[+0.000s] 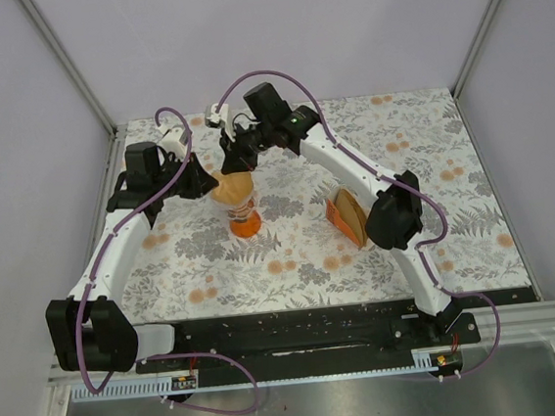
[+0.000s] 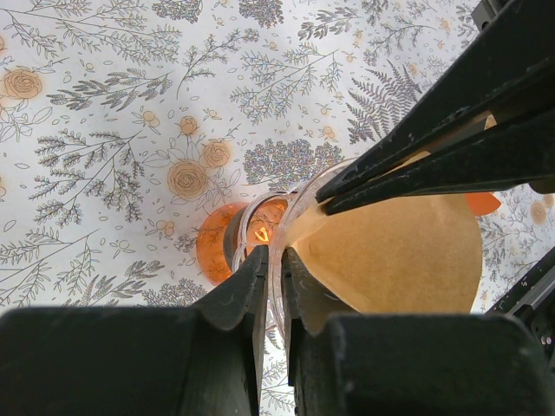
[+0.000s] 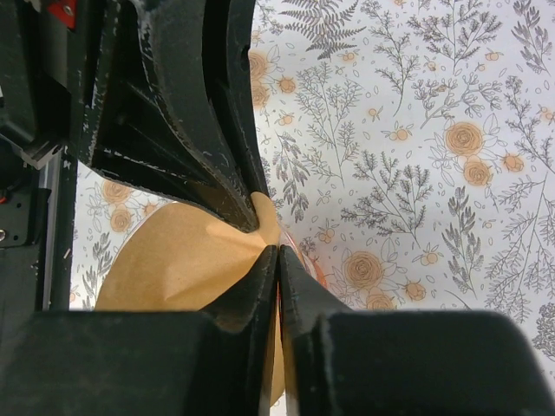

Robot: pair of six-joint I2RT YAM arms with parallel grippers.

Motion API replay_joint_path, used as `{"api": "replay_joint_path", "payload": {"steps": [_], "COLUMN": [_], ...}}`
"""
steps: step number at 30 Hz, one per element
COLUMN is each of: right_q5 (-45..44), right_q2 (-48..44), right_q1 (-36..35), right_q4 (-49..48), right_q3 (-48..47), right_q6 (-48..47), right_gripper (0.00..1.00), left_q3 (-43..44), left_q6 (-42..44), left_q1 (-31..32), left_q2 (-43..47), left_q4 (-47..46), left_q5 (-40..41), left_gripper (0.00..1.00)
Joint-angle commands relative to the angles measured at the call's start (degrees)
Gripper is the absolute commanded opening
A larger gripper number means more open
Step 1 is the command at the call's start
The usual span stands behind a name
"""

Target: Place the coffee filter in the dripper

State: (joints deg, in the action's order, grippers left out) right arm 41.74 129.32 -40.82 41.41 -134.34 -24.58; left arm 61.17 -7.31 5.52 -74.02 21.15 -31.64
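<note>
The dripper (image 1: 247,225), clear on top with an orange base, stands upright left of the table's middle. The light-brown coffee filter (image 1: 233,187) sits in its funnel top. My left gripper (image 1: 212,187) comes in from the left; in the left wrist view it (image 2: 276,270) is shut on the dripper's clear rim (image 2: 260,227), with the filter (image 2: 399,260) just right of its fingers. My right gripper (image 1: 234,165) reaches in from behind. In the right wrist view it (image 3: 278,256) is shut on the edge of the filter (image 3: 173,260), close to the left gripper's fingers (image 3: 199,147).
An orange wedge-shaped holder (image 1: 349,218) with a stack of brown papers stands right of the dripper, next to my right forearm. The floral table cover (image 1: 430,154) is bounded by grey walls on the left, right and back.
</note>
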Motion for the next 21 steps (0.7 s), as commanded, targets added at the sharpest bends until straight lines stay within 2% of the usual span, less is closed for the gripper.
{"api": "replay_joint_path", "payload": {"steps": [1,2,9,10,11,12,15,21], "right_q5": [1.7,1.7,2.3,2.1,2.0,2.1,2.7,1.6], "right_q2": [-0.2,-0.4,-0.8,-0.8,-0.9,-1.1,-1.3,-0.7], "right_q1": [0.3,0.2,0.4,0.3,0.3,0.3,0.3,0.2], "right_q4": [0.3,0.3,0.2,0.2,0.2,0.2,0.3,0.3], "right_q3": [-2.2,-2.1,-1.7,-1.8,-1.7,-1.6,-1.2,-0.2], "right_q6": [0.1,0.0,-0.5,-0.3,-0.2,-0.2,-0.3,0.1], "right_gripper": [0.03,0.00,0.00,0.26,0.37,0.43,0.45,0.35], "left_q3": [1.1,1.2,1.1,1.1,1.1,1.1,1.1,1.2], "left_q6": [0.7,0.7,0.7,0.7,0.7,0.7,0.7,0.6], "left_q1": [-0.3,-0.3,-0.2,-0.2,-0.2,-0.2,-0.3,-0.2], "left_q2": [-0.3,-0.3,-0.3,-0.2,-0.2,-0.2,-0.2,-0.2], "left_q4": [-0.3,-0.4,-0.3,-0.3,-0.3,-0.4,-0.4,-0.3], "left_q5": [0.3,0.3,0.4,0.4,0.4,0.4,0.4,0.3], "left_gripper": [0.13,0.13,0.13,0.13,0.13,0.13,0.13,0.13]}}
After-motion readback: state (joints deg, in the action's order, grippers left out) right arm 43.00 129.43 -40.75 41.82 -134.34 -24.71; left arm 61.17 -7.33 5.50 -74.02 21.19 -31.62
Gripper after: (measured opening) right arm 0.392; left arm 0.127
